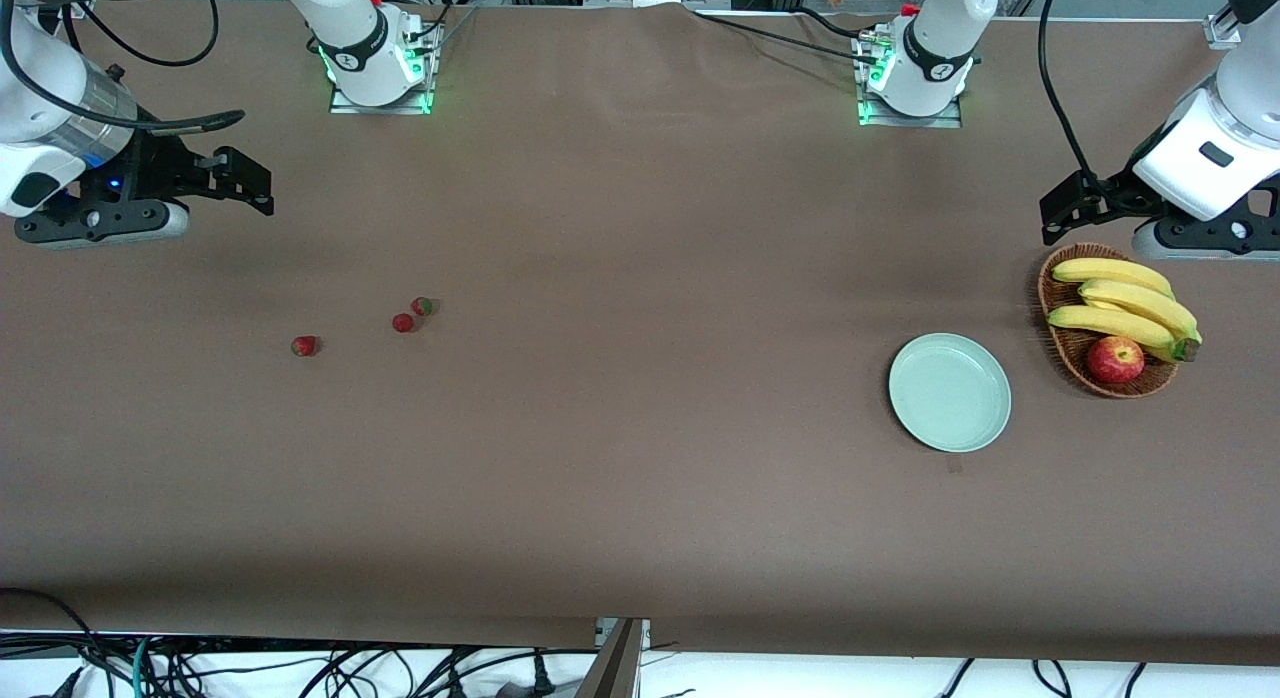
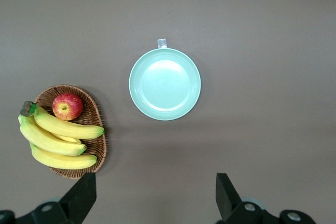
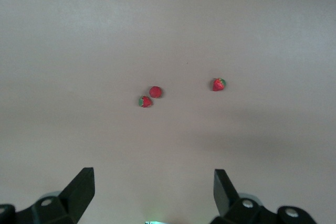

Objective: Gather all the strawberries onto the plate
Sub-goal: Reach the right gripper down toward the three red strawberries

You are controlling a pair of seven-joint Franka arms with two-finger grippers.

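Three small red strawberries lie on the brown table toward the right arm's end: one alone (image 1: 305, 346) (image 3: 219, 84) and two close together (image 1: 403, 323) (image 1: 421, 306); the pair also shows in the right wrist view (image 3: 155, 92) (image 3: 145, 101). The pale mint-green plate (image 1: 950, 392) (image 2: 165, 84) is empty and sits toward the left arm's end. My right gripper (image 1: 245, 183) (image 3: 152, 177) is open and empty, up over bare table at its end. My left gripper (image 1: 1062, 210) (image 2: 155, 182) is open and empty, up over the table by the basket's edge.
A brown wicker basket (image 1: 1060, 350) (image 2: 96, 109) beside the plate holds bananas (image 1: 1125, 308) (image 2: 58, 135) and a red apple (image 1: 1115, 359) (image 2: 67, 106). A small tape mark (image 1: 953, 466) (image 2: 161, 43) lies by the plate. Wide bare table lies between the strawberries and the plate.
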